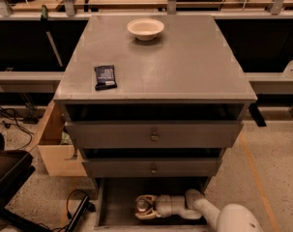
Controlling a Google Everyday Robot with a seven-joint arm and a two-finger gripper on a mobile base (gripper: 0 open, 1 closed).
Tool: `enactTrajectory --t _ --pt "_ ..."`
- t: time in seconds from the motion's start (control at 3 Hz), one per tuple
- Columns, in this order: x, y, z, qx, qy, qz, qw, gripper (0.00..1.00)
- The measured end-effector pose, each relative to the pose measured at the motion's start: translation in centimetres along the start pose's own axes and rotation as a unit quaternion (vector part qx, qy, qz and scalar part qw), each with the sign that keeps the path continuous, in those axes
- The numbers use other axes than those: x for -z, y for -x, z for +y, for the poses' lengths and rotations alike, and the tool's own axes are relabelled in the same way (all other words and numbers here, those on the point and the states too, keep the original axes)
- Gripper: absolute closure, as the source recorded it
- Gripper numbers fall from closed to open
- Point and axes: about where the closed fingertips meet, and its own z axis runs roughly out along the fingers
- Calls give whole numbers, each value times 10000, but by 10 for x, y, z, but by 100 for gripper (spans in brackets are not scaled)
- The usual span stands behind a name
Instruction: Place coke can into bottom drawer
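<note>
Three grey drawers stacked under a flat grey bench [184, 66], and all the action is down at the lowest one. The bottom drawer [116, 202], a wide shallow tray with a dark floor and thin grey walls, is pulled out at the lower middle of the frame. The robot's cream-coloured arm [204, 210] reaches in from the lower right, with the gripper [139, 209] down inside the tray.

The coke can [144, 205], a small cylindrical drink can showing mostly its round silver top from this angle, sits between the jaws, which are opening away from its sides. It's upright as far as I can tell. I can't tell whether its base is touching the drawer floor or hanging just above it.

So to me this is the very last bit: carrying is done, the can is inside the right compartment, and the release is under way. Next move, I'd guess, is to make sure the can is seated on the floor, finish spreading the jaws enough to clear it, then pull back to the right without knocking it over.

Up top, a shallow cream bowl [145, 28] sits near the back edge of the bench and a black snack packet [105, 77] lies toward the front left. Neither matters here.
</note>
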Motion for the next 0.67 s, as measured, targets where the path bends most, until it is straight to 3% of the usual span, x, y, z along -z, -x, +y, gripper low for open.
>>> enactTrajectory --t 0.33,0.67 --pt "-2 0 1 -8 17 -12 10000 17" --pt "-5 0 2 -17 33 -25 10000 0"
